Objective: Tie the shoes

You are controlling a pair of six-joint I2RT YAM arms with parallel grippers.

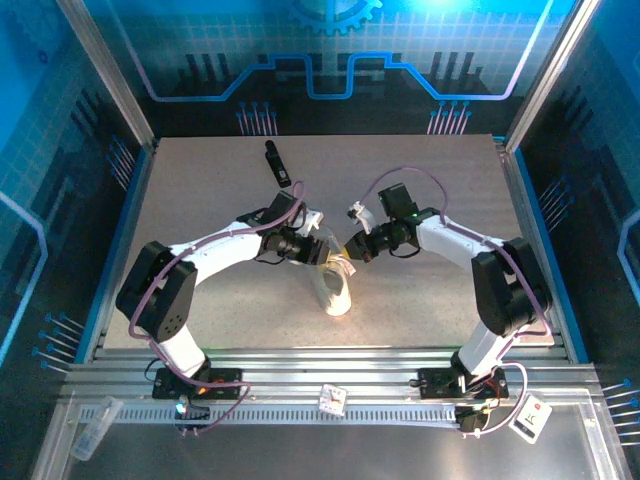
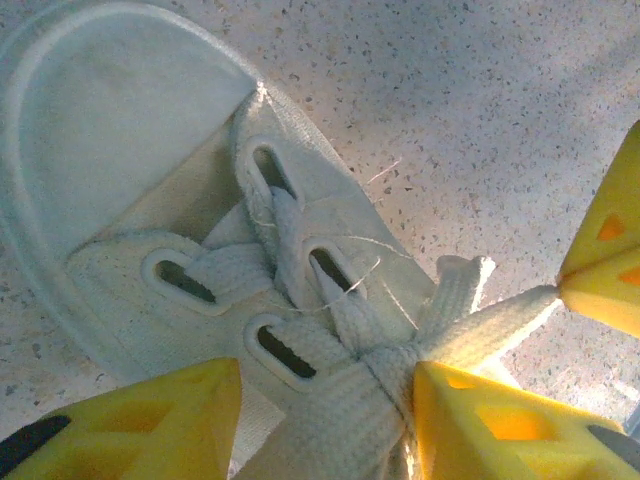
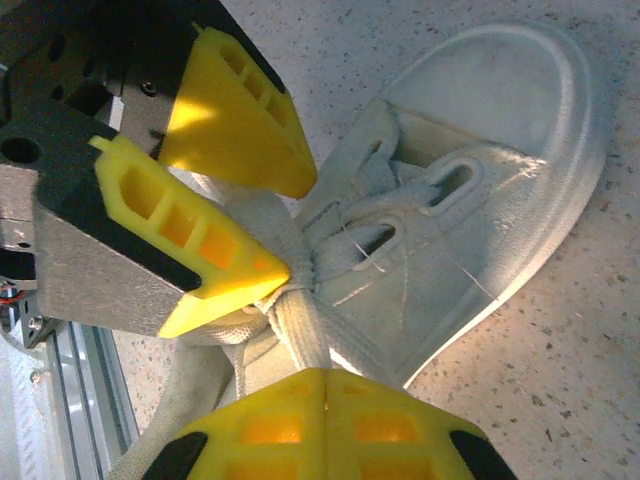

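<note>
The small white low-top sneaker (image 1: 337, 292) lies on the middle of the speckled grey surface (image 1: 200, 180), between the two arms and a little nearer their bases. Its flat off-white laces (image 2: 300, 260) are threaded through the eyelets and drawn together into a knot (image 2: 392, 365) at the top of the tongue. One lace strand (image 2: 500, 320) runs taut out of that knot into the right hand (image 3: 322, 385), whose yellow fingers are pressed together on it. The left hand (image 2: 325, 378) stands about half-way apart, one finger on each side of the knot with lace bunched between them. I can't tell whether it squeezes anything. I'd say a bow is being formed or tightened, and lace is already looped at the knot. Next, the left hand needs a sure pinch on the other strand and a pull away from the right. It should be firm enough to snug the knot without dragging the light shoe. A small black bar-shaped object (image 1: 277, 163) lies well apart, toward the far edge.
</note>
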